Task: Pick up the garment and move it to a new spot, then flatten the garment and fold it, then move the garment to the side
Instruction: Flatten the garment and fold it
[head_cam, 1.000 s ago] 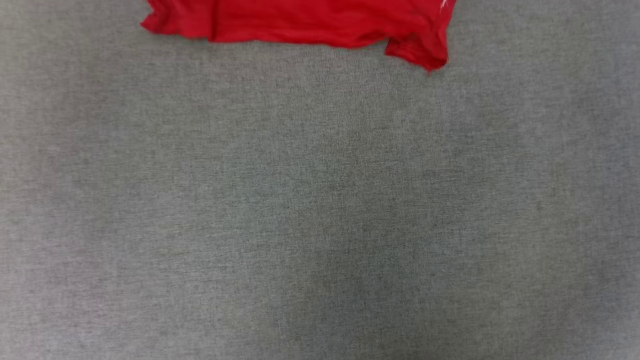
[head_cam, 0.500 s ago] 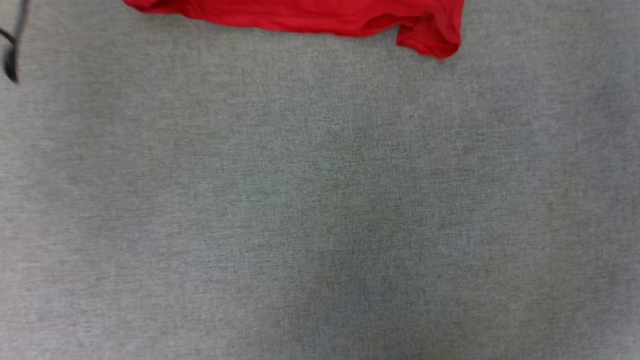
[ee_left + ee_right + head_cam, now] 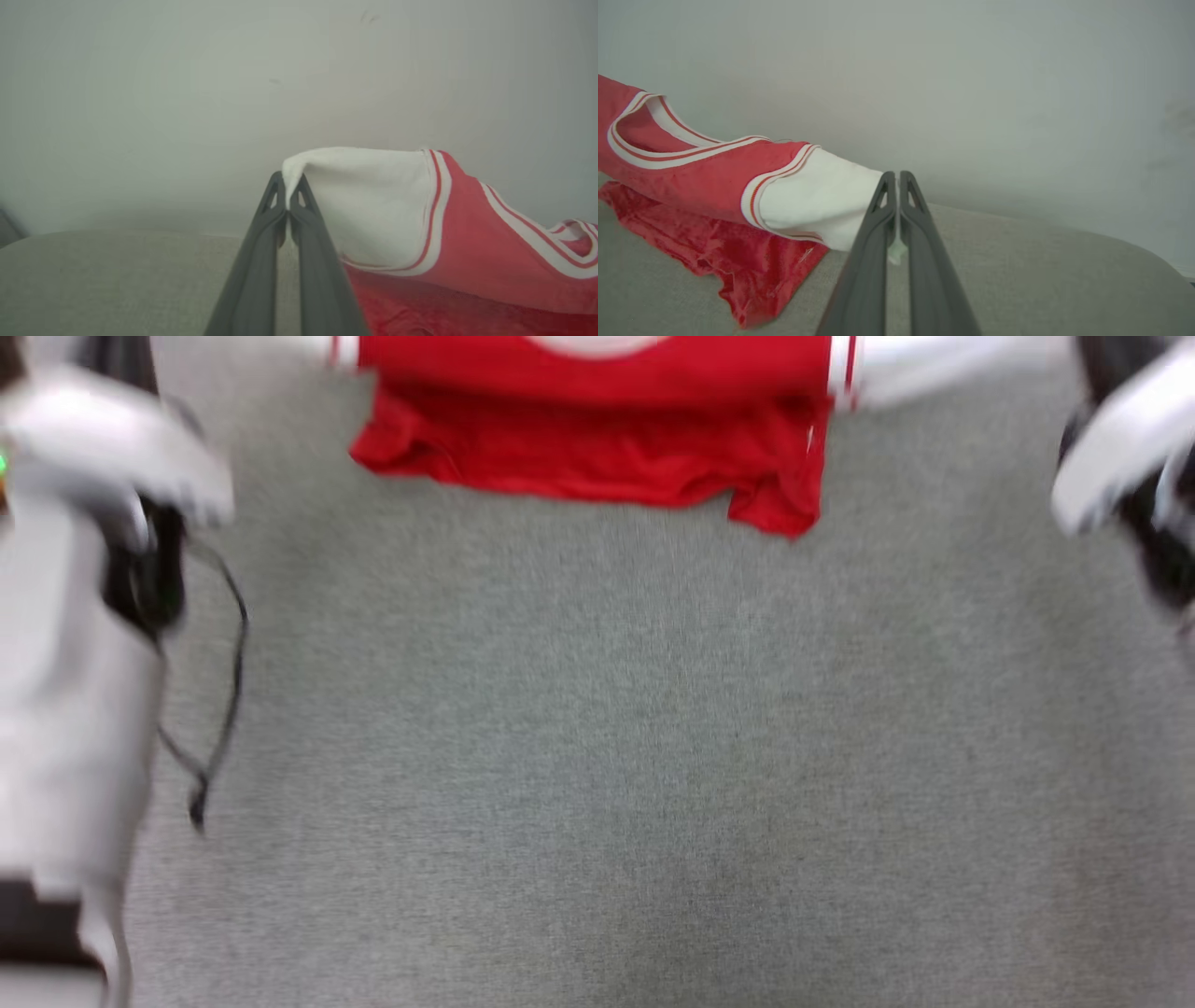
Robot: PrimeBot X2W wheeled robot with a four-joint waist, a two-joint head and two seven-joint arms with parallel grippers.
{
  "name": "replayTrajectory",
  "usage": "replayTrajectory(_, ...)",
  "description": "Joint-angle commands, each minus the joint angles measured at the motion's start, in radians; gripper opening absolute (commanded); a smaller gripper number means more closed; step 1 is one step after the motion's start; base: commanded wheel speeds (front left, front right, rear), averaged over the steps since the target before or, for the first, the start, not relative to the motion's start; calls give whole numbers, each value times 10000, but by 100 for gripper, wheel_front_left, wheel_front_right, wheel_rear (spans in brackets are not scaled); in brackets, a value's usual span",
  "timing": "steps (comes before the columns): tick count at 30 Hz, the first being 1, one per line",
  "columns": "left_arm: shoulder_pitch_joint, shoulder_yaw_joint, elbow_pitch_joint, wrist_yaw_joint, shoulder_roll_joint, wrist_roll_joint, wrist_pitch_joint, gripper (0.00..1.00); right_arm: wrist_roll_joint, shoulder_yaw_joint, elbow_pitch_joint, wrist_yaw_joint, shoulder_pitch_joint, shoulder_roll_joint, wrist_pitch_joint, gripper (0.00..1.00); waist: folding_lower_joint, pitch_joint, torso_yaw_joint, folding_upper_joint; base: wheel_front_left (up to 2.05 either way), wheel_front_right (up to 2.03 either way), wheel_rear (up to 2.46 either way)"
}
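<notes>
The garment [image 3: 597, 457] is a red jersey with white sleeves and red-and-white stripe trim. Its upper part is held up and stretched sideways at the top of the head view, while its red lower hem rests rumpled on the grey surface. My left gripper [image 3: 287, 189] is shut on the tip of one white sleeve [image 3: 373, 205]. My right gripper [image 3: 896, 186] is shut on the tip of the other white sleeve [image 3: 817, 200]. Both pale forearms [image 3: 75, 616] show blurred at the sides of the head view. The number print is hidden.
The grey fabric-covered surface [image 3: 597, 756] stretches wide and bare below the garment. A pale wall [image 3: 233, 84] stands behind it. A thin black cable [image 3: 224, 709] hangs from my left arm. My right forearm [image 3: 1120, 457] is at the upper right.
The head camera has moved and the picture is blurred. Both forearms and the garment's raised upper part with its white sleeves have come into view; earlier only the red hem showed.
</notes>
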Motion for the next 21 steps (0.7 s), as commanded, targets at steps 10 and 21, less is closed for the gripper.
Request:
replayTrajectory(10, 5415, 693, -2631, 705, 72, 298, -58, 0, 793, -630, -1616, -3, 4455, -297, 60, 0, 0, -1959, 181, 0, 0, 0, 0)
replayTrajectory(21, 10564, 1103, -6006, 2305, 501, -208, 677, 0, 303, -2719, -4052, -4, 9443, 346, 1166, 0, 0, -3174, 106, 0, 0, 0, 0)
